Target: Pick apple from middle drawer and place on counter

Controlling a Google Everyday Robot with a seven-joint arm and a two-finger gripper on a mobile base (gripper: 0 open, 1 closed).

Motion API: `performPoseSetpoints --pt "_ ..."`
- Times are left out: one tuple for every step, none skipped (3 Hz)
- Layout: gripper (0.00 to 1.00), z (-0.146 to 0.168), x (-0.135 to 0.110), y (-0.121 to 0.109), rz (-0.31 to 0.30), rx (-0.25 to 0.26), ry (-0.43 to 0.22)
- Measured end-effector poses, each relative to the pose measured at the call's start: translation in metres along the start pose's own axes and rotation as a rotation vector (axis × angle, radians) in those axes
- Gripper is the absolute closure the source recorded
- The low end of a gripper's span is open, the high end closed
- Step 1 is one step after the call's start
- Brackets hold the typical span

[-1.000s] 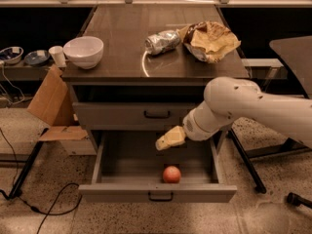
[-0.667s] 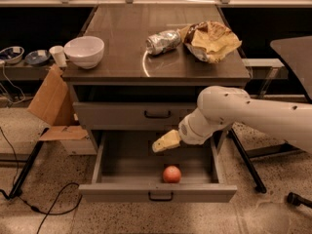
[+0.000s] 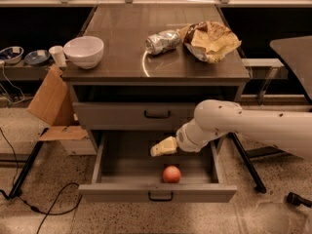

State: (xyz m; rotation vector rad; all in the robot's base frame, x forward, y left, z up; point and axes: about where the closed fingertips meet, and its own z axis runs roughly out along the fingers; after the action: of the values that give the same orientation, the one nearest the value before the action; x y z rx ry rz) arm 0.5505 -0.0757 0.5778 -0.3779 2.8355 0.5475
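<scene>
Claw (image 3: 163,147) hung over the open drawer (image 3: 156,193), clear of its floor, tip pointing left. It sat on the end of a thick white arm (image 3: 243,126) that came in from the right edge of the pic. Claw spread or pressed together: couldn't tell.

Apple (image 3: 171,174) lay on the drawer floor just below the claw and a bit to its right in the pic, i.e. nearer the drawer's front panel. It was close to the claw but apart from it, no contact. Apple looked round, orange-red, and sat approx. mid-width of the drawer. The drawer's small dark handle (image 3: 160,197) was further below the claw, past the apple.

Right above the claw was the shut drawer (image 3: 122,116) w/ its own dark handle. Higher still was the dark brown counter (image 3: 122,28).

On the counter, up and left of the claw, stood a white bowl (image 3: 84,51) at the front-left corner. Almost straight above the claw lay a crumpled foil packet (image 3: 162,41). Up and right of the claw lay a crumpled yellow-brown bag (image 3: 212,40), touching the packet or v. close to it.

Far left of the claw, a piece of cardboard (image 3: 51,101) leaned by the cabinet's side. Below-left of the claw, a black cable (image 3: 48,206) ran across the speckled floor (image 3: 273,213).
</scene>
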Motion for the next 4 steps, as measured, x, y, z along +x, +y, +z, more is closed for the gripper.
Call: performPoseSetpoints --pt "0.00 0.034 -0.012 -0.013 0.033 0.017 0.022" --pt "0.00 0.072 -0.021 -0.025 0.056 0.035 0.047" --pt "0.00 0.108 -0.019 -0.041 0.096 0.066 0.088" --pt "0.00 0.131 -0.008 -0.058 0.146 0.083 0.121"
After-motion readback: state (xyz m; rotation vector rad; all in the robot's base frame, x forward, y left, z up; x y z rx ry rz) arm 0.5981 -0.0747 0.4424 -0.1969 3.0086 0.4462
